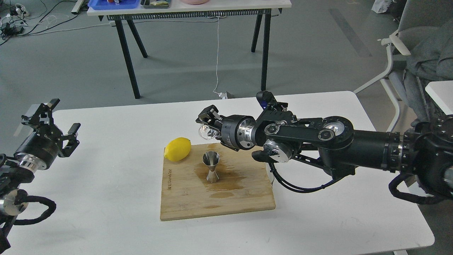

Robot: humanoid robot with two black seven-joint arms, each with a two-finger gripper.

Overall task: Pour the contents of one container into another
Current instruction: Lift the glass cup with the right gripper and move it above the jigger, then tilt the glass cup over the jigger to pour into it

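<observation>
A small clear glass cup (205,131) is held in my right gripper (208,125), which is shut on it just above and behind the steel hourglass jigger (211,166). The cup lies tipped on its side, mouth toward the left. The jigger stands upright in the middle of a wooden cutting board (226,191), in a wet brown stain. My left gripper (53,122) hovers open and empty over the table's far left edge.
A yellow lemon (177,149) rests on the board's back left corner, close to the cup. The white table (106,198) carries the board. A second table with trays (113,3) stands behind, and a grey chair (417,46) is at the right.
</observation>
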